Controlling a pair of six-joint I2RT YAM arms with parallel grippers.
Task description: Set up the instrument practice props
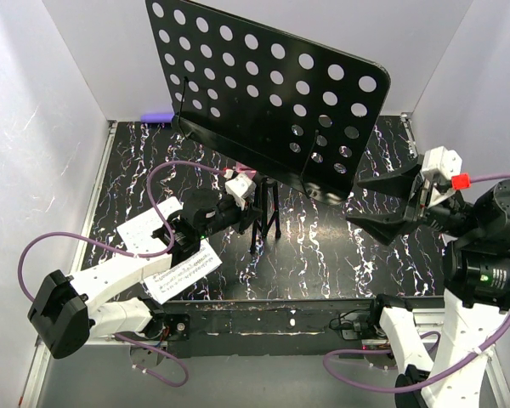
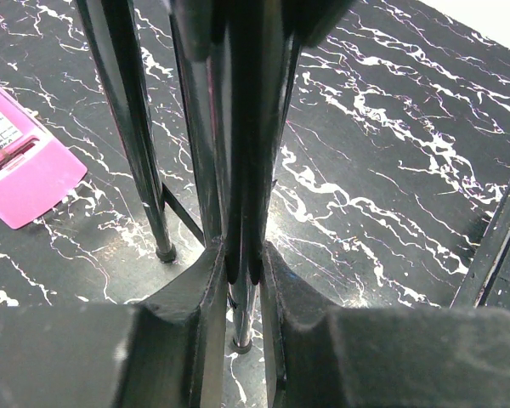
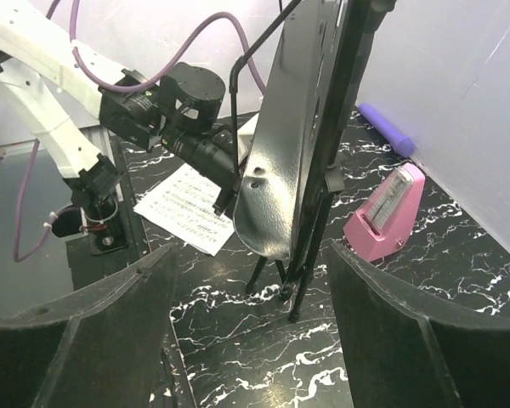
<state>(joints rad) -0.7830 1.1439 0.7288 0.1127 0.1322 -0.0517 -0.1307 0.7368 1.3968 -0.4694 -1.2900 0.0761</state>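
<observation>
The black folding tripod music stand with perforated desk is held upright on the black marbled bench. Its post is clamped by the left gripper, likely so it cannot tip. The right gripper is spread wide, empty, just beside the stand's desk. A small pink pyramid metronome is seen near the stand's feet. Two white printed sheet-music pages are seen flat beside the stand, not yet loaded.
</observation>
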